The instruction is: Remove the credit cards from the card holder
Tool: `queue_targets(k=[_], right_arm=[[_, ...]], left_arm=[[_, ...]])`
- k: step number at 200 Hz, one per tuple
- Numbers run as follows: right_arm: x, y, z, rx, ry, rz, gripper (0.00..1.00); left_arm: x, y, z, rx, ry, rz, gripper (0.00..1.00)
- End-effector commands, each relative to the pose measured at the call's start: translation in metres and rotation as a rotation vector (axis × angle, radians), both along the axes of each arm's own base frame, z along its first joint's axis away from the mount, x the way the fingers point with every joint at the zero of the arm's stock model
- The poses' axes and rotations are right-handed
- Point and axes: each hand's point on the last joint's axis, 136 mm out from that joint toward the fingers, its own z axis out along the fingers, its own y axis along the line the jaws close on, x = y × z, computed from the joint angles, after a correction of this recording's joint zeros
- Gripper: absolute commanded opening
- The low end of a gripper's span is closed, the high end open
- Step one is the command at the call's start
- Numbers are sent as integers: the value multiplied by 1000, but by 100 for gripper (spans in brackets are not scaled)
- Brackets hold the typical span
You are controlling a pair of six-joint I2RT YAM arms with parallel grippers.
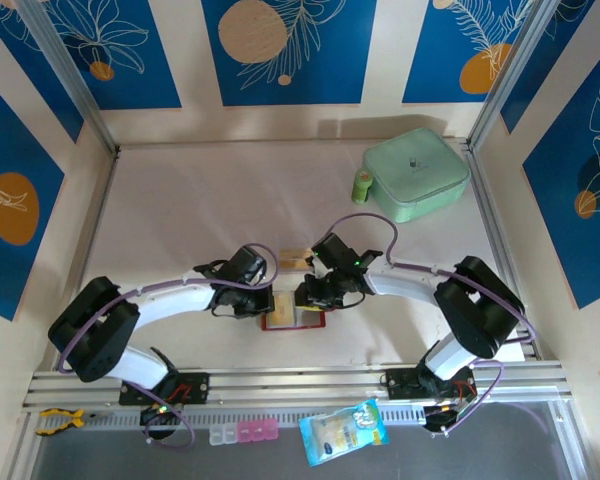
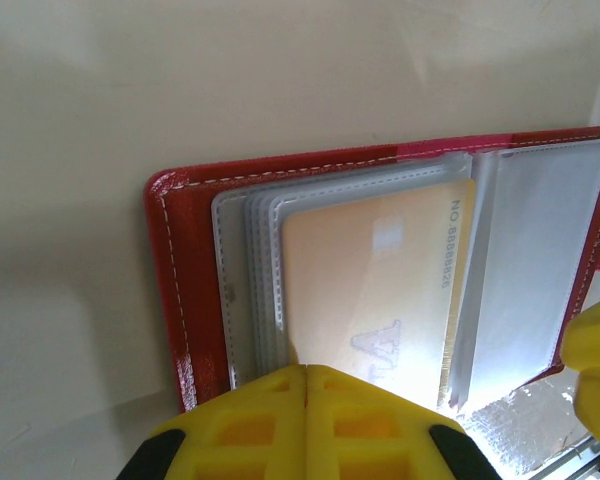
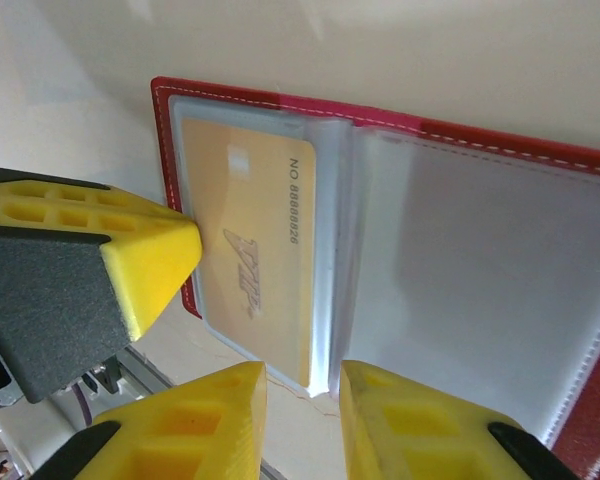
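Note:
The red card holder (image 1: 293, 320) lies open on the table between my two grippers. One tan-gold credit card (image 2: 380, 280) sits in a clear pocket on its left half (image 3: 255, 250). My left gripper (image 2: 307, 372) is shut, and its yellow tips rest on the near edge of that card and pocket. My right gripper (image 3: 303, 378) is open a little; the bottom edge of the clear pocket leaves lies just beyond the gap, not pinched. The holder's red rim (image 2: 165, 260) frames the pockets (image 3: 480, 135). A small tan card (image 1: 295, 258) lies on the table just behind the holder.
A mint-green square case (image 1: 416, 175) stands at the back right with a small green bottle (image 1: 362, 185) beside it. Metal frame posts run along both sides of the table. At the front rail lie a blue-yellow packet (image 1: 345, 430) and a small pill box (image 1: 242, 432).

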Motion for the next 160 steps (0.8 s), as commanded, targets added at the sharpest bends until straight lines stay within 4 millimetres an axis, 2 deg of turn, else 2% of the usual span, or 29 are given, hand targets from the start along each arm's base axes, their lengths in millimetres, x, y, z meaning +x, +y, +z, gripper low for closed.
queue_targets(k=[1,74,160], right_arm=[[0,15,7,55,15,21,26],[1,25,1,71,33,40,26],[1,31,-5,64,43,57,25]], left_arm=[[-4,9,-8,22,25,18,4],[2,10,8,23,-21,28,6],[-4,14,-10,50,26,19,4]])
